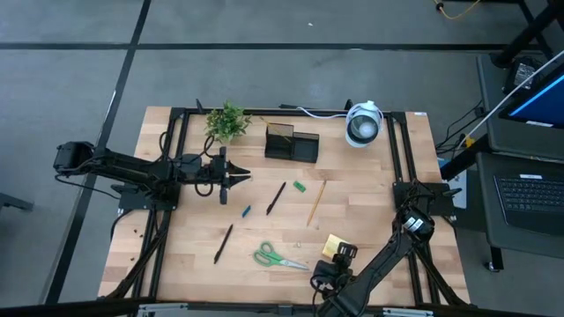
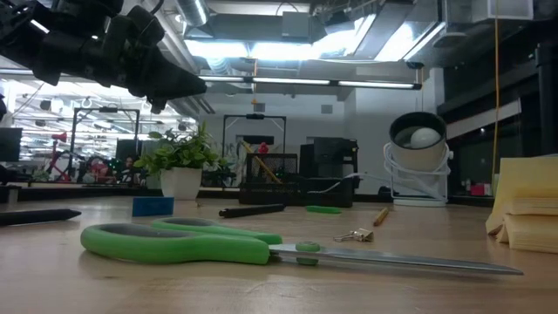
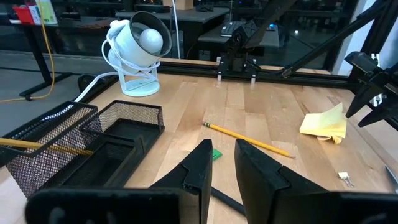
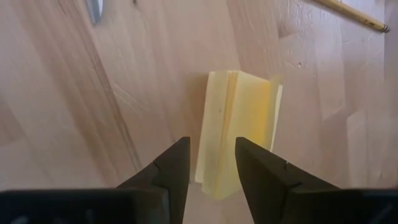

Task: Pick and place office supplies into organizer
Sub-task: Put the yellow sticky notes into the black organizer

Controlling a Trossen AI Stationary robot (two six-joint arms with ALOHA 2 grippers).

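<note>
A yellow sticky-note pad [image 1: 332,244] lies near the table's front right, its leaves fanned up [image 4: 239,124]. My right gripper [image 4: 212,155] slants down over it, open, with the pad's near end below its fingertips. Green-handled scissors [image 1: 280,258] lie flat to its left, next to a small binder clip [image 2: 353,235]. On the table also lie a pencil [image 1: 316,202], two black pens [image 1: 276,198] [image 1: 224,243], a blue piece [image 1: 246,211] and a green piece [image 1: 300,186]. The black mesh organizer [image 1: 291,143] holds one pencil [image 3: 37,146]. My left gripper [image 1: 231,179] hovers open at mid-left, holding nothing. My right gripper has its fingers [image 4: 261,171] over the pad's near end [image 4: 217,177], coming from above at a slant. I cannot tell whether they touch it. The pad rests on the table.
A small potted plant [image 1: 227,121] stands left of the organizer. A round white device [image 1: 363,123] with a cord stands at the far right. Black rails run along the table's left, far and right sides. Bare wood lies between the organizer and the scattered supplies.
</note>
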